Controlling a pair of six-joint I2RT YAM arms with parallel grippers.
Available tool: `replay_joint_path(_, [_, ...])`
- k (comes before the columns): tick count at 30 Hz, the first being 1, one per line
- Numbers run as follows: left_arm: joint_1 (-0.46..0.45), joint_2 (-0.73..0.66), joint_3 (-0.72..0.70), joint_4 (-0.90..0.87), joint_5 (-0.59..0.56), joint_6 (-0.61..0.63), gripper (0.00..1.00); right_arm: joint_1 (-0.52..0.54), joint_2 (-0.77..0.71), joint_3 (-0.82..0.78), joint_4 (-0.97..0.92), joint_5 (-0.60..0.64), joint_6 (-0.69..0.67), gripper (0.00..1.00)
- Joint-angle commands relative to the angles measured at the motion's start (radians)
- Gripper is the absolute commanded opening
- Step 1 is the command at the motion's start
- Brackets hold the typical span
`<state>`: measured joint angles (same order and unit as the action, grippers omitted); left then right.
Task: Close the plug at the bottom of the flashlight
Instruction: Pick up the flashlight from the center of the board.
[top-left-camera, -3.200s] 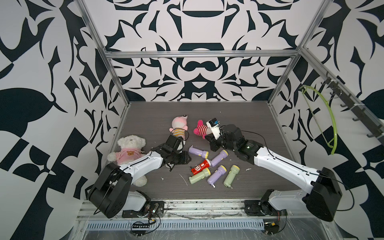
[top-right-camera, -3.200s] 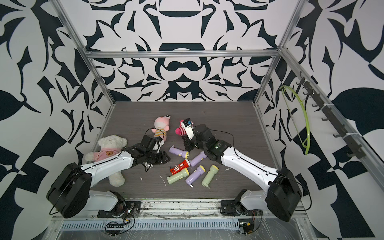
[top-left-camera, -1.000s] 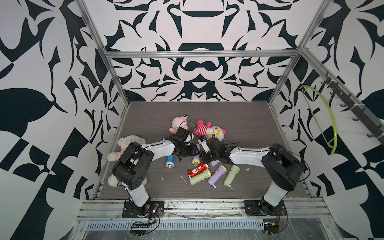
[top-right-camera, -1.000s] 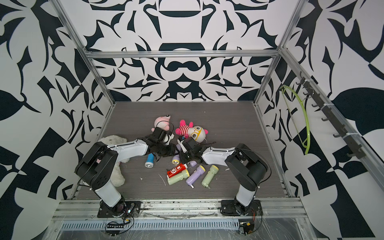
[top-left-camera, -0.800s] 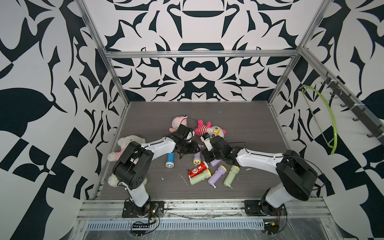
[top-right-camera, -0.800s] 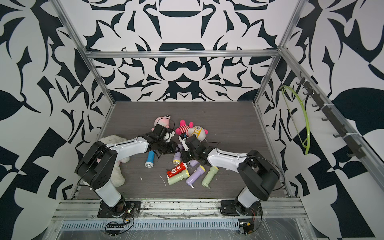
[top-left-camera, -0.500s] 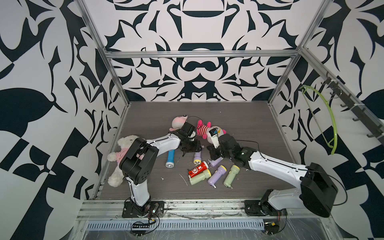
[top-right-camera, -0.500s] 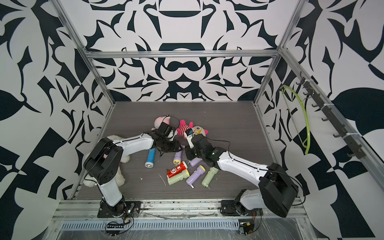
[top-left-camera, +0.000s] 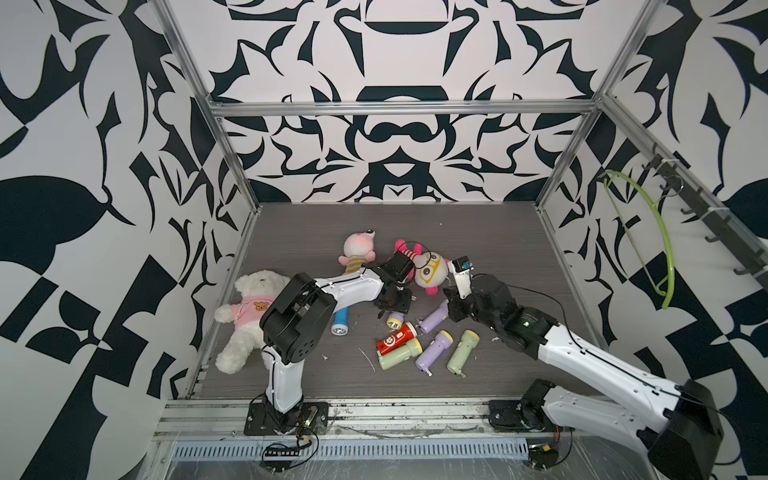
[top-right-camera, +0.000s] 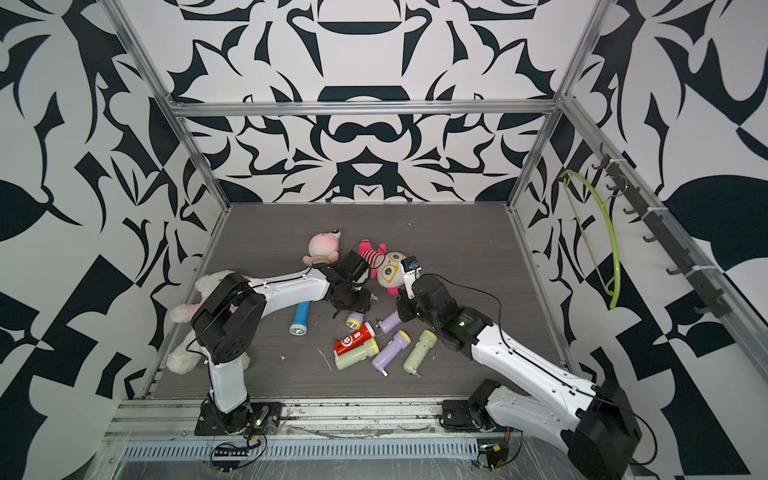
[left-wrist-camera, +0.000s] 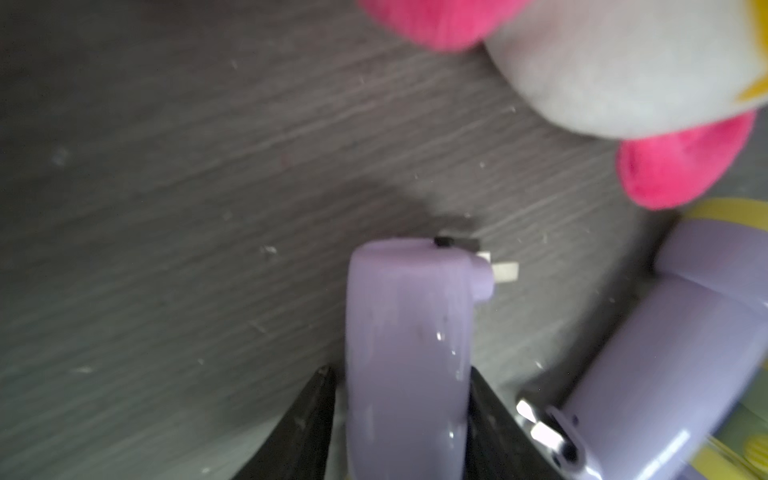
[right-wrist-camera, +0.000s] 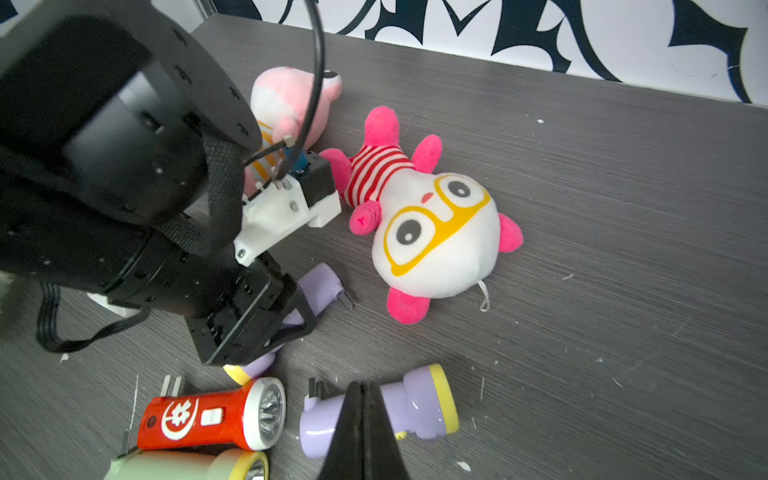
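Two black fingers (left-wrist-camera: 307, 424) of the left gripper (left-wrist-camera: 401, 374) are clamping a lilac flashlight (left-wrist-camera: 409, 332) by its sides. Its plug end is pointing away from them, and a pale prong (left-wrist-camera: 505, 274) is sticking out at that end. A second lilac flashlight (left-wrist-camera: 665, 374) is lying just beside the clamped one on the grey wood-grain table (left-wrist-camera: 166, 208), showing metal prongs (left-wrist-camera: 536, 424). Beyond the plug end, a white plush toy (left-wrist-camera: 623, 62) with pink limbs is lying, blurred.

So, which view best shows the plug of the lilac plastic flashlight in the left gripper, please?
Right wrist view: the lilac flashlight's plug juts out sharply. Left wrist shows it blurred; in both top views it is too small to tell.
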<state>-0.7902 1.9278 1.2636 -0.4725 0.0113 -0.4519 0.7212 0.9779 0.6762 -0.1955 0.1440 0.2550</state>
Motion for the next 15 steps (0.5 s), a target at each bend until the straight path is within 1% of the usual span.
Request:
replay_joint_path(1, [-0.021, 0.056, 0.033, -0.078, -0.062, 0.024, 0.4, -0.008, -0.062, -0.015, -0.051, 0.061, -0.002, 0.02])
replay_joint_path(2, [-0.024, 0.062, 0.038, -0.08, -0.06, 0.024, 0.3, -0.012, -0.078, -0.023, -0.058, 0.07, 0.002, 0.03])
replay_joint_path(3, [-0.027, 0.064, 0.042, -0.078, -0.059, 0.023, 0.23, -0.015, -0.092, -0.027, -0.064, 0.073, 0.004, 0.03])
replay_joint_path(4, [-0.031, 0.063, 0.042, -0.075, -0.06, 0.022, 0.19, -0.018, -0.106, -0.03, -0.074, 0.074, 0.008, 0.04])
replay_joint_path(7, [-0.032, 0.039, 0.03, -0.055, -0.061, 0.021, 0.12, -0.027, -0.137, -0.028, -0.102, 0.084, 0.011, 0.04])
replay_joint_path(9, [-0.032, 0.017, 0.026, -0.049, -0.069, 0.032, 0.05, -0.031, -0.154, -0.024, -0.116, 0.087, 0.009, 0.04])
replay_joint_path(11, [-0.032, -0.014, 0.022, -0.045, -0.08, 0.047, 0.0, -0.035, -0.164, -0.021, -0.126, 0.091, 0.008, 0.05])
replay_joint_path(15, [-0.032, -0.102, -0.011, -0.015, -0.108, 0.074, 0.0, -0.037, -0.166, -0.015, -0.128, 0.088, 0.012, 0.05])
